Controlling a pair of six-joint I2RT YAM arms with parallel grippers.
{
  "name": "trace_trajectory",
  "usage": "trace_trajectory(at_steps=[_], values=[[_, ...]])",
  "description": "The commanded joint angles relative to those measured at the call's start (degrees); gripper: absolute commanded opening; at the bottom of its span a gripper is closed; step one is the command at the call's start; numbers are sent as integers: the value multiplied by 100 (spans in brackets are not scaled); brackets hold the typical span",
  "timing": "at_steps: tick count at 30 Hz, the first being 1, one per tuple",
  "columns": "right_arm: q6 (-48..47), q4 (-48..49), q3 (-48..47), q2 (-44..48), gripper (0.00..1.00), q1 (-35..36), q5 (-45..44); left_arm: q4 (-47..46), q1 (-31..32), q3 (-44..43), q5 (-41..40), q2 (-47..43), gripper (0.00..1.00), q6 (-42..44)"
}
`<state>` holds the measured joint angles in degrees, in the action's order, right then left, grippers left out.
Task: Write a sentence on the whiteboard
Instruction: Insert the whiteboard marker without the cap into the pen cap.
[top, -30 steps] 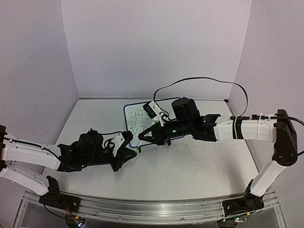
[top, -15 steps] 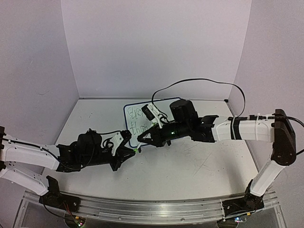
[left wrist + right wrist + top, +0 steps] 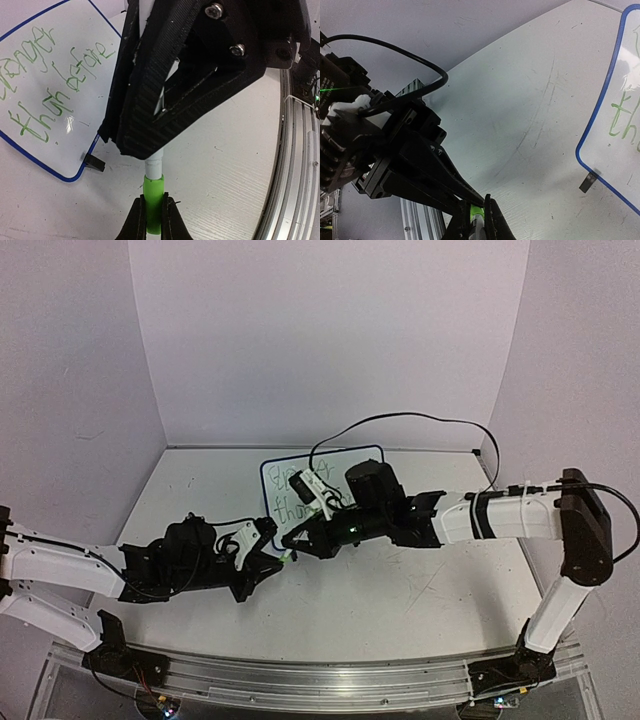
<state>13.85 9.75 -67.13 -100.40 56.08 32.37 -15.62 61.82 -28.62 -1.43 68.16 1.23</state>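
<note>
My left pincer is closed right down on the green cap [image 3: 153,200], which shows at the bottom centre of the left wrist view. The cap sits on the end of the white pen [image 3: 154,167]. My right pincer is clamped on the pen's barrel and fills the middle of that frame.

Up and to the left of the two pincers lies the whiteboard [image 3: 85,27], flat on the table [image 3: 420,590]. The sentence [image 3: 52,87] is on it in two lines of green. One black clip foot [image 3: 93,161] pokes out from its near edge.

With the lettering down, I judge the writing itself finished and take this as the capping step. From these frames I can't rule out that the cap is coming off instead. If it is capping, the next move is a straight push along the pen's axis with both grips firm. After that I'd open my left pincer and back it off without dragging the pen sideways.

The left wrist view gives me the cap seated on the pen and legible words, something like "than before". The right wrist view shows only the board's corner at the right edge and a sliver of green between my fingertips. The top view places both pincers tip to tip, low and left of the board, but the cap there is only a green speck.
</note>
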Motion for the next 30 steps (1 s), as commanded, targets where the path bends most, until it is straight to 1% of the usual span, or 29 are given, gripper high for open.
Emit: trace_trajectory(at_steps=[1,4,8,12,15,19,22,25,28,30], values=[[254,222,-30,-269,0,239,-280,-433,-4,-200,-452,-161,0,-162],[489,455,19,-563,0,319,-245,-440,-4,-336,-642,-60,0,-275],[625,540,-109,-901,0,490,-255,-506,13,-480,-826,-39,0,-153],[1030,863,-111,-1075,0,500,-113,-707,44,-540,-701,-165,0,43],[1099,952,-146,-1142,0,500,-23,-833,68,-516,-614,-205,0,120],[911,1038,-102,-1068,0,466,380,-926,80,-427,-426,-261,0,176],[592,1002,-102,-1005,0,354,1002,-927,85,-344,-117,-351,0,281],[315,911,-11,-915,0,274,1030,-949,84,-320,13,-438,0,249],[302,804,-8,-904,0,342,914,-1135,84,-402,-304,-395,0,-127],[351,878,-24,-953,0,487,635,-1462,112,-449,-429,-294,0,-348]])
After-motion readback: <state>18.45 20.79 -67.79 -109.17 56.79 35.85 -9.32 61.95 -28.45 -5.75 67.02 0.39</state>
